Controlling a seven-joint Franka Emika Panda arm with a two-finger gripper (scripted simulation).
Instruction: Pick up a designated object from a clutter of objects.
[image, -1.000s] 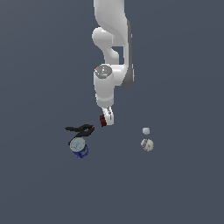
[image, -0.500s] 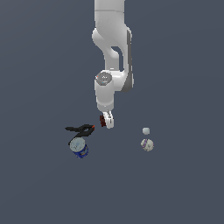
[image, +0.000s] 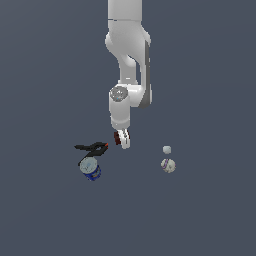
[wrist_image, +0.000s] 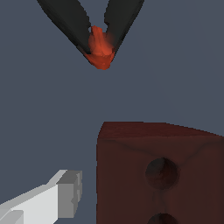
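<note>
Flat, even simulator light is filling both views, and the dark grey ground is showing no cast shadows and no glare. The white arm (image: 128, 65) is rendering brightest, with soft grey shading along one side. In the wrist view the red-brown block (wrist_image: 160, 173) is appearing large, dim and slightly soft-edged.

My wrist view cuts the red-brown block (wrist_image: 159, 175) off at two edges, so only part of its holed face shows. One pale finger (wrist_image: 48, 199) of mine shows there; the other is out of frame. The clamp (wrist_image: 98, 33) shows only its orange tip and two black arms. In the exterior view my gripper (image: 122, 139) is too small to judge the grip (block half hidden).
</note>
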